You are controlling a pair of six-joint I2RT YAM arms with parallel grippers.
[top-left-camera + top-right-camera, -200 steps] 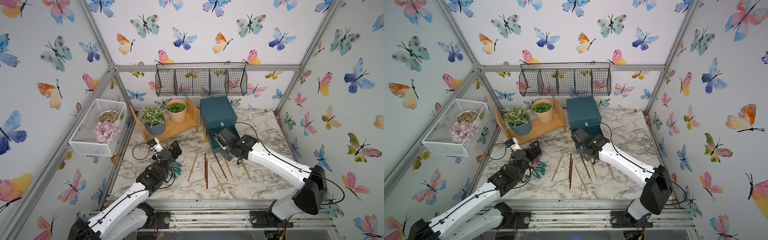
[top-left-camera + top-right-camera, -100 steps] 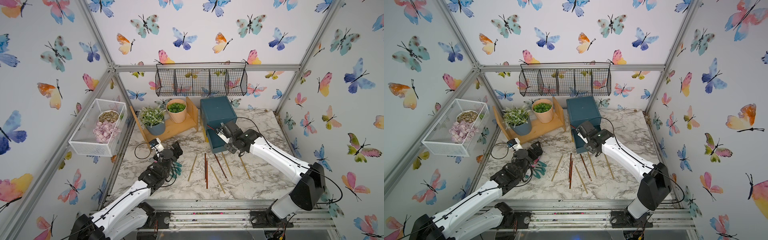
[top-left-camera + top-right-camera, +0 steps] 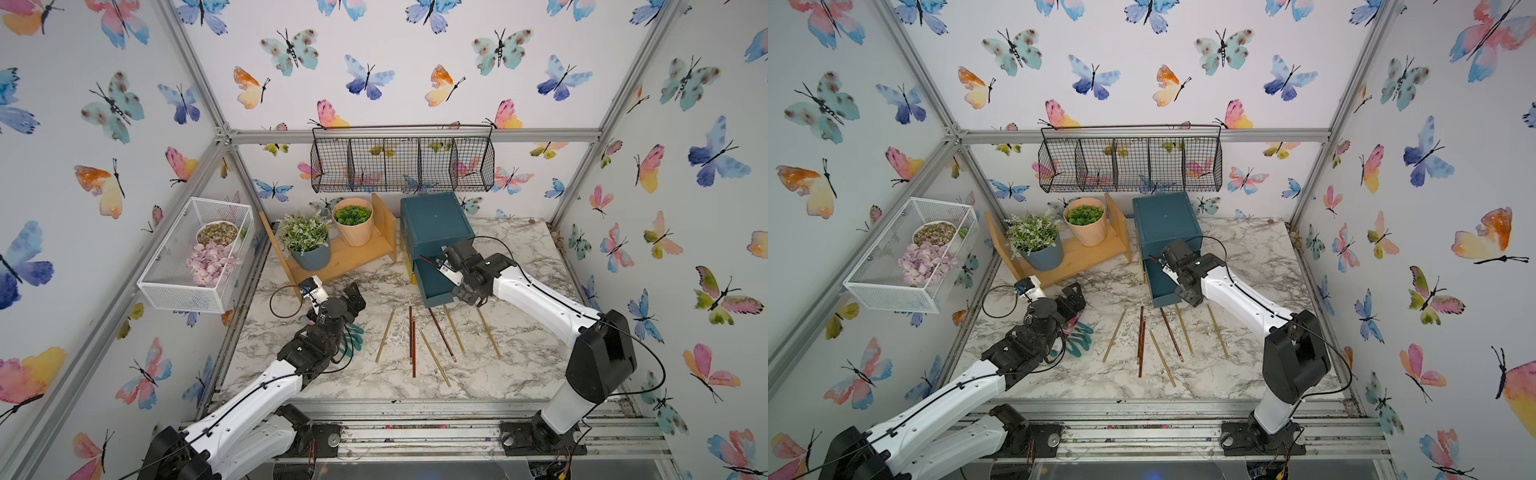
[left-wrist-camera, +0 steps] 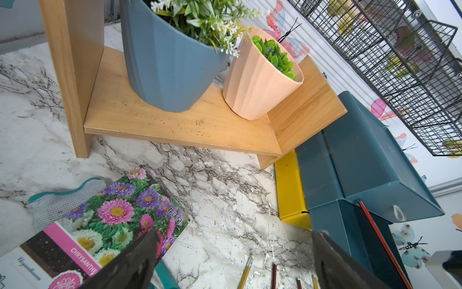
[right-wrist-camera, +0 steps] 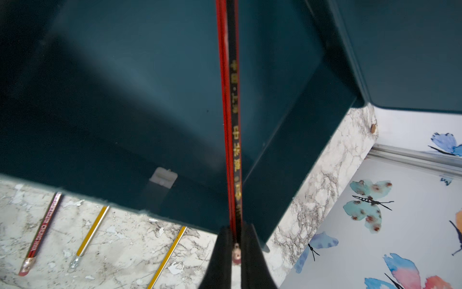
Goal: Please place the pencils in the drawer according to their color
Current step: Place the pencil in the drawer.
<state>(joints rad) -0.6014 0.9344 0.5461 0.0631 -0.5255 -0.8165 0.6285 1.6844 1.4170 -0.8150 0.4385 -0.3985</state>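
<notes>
The dark-teal chest [image 3: 432,220] [image 3: 1163,220] stands at the back of the marble table, with one teal drawer [image 3: 434,286] [image 3: 1160,291] pulled out above the yellow drawer [image 4: 290,190]. My right gripper [image 3: 440,264] [image 5: 236,235] is shut on the eraser end of a red-and-black pencil [image 5: 231,112] [image 3: 428,259], which reaches over the open drawer's inside [image 5: 125,100]. Several gold and reddish pencils [image 3: 411,340] [image 3: 1142,340] lie loose in front of the chest. My left gripper [image 3: 353,299] [image 4: 236,237] is open and holds nothing, left of the pencils.
A wooden shelf [image 3: 349,257] with a blue pot [image 3: 309,257] and a peach pot [image 3: 355,228] stands left of the chest. A seed packet [image 4: 105,225] and teal gloves [image 3: 353,332] lie under my left arm. A black wire basket [image 3: 403,164] and a white mesh basket [image 3: 195,253] hang on the walls.
My right arm has carried the pencil slightly up over the open drawer. The left arm has barely shifted.
</notes>
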